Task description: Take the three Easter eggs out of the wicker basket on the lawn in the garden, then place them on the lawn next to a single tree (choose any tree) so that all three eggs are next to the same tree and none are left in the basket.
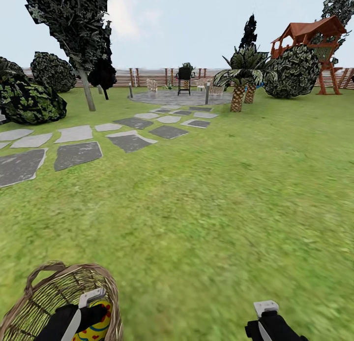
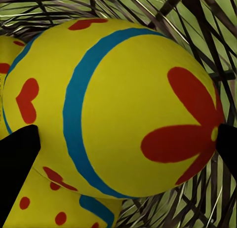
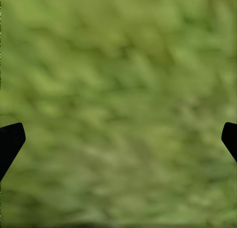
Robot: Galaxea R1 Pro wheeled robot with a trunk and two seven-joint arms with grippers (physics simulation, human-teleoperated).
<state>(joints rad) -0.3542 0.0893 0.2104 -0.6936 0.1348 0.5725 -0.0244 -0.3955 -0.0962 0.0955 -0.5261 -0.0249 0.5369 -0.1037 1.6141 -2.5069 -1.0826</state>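
1. Two dark fingertips of the left gripper [image 2: 118,144] are seen in the left wrist view, one on each side of a large Easter egg [image 2: 123,104]; the jaws are spread about the egg's width, and whether they press on it cannot be told.
2. That egg is yellow, crossed by a curved blue band and marked with red hearts and a red flower.
3. Parts of two further yellow eggs are seen beside it: one at the edge [image 2: 6,60], another below it with red dots [image 2: 54,208].
4. All of them lie inside the wicker basket [image 1: 34,301], whose woven wall is seen behind them with grass showing through the gaps.
5. From the head view, the left gripper [image 1: 86,314] is seen reaching down into the basket, a patch of yellow egg [image 1: 98,326] showing just beside it.
6. The right gripper [image 3: 118,139] hangs above bare grass with its jaws wide apart and nothing between them; from the head view it [image 1: 265,314] is well apart from the basket.
7. The basket stands on the lawn [image 1: 211,208].
8. Farther off, grey stepping stones [image 1: 78,154], palms [image 1: 241,80], a slim-trunked dark tree [image 1: 78,36], a red-roofed playhouse [image 1: 314,36] and a slatted fence [image 1: 147,77] are seen.
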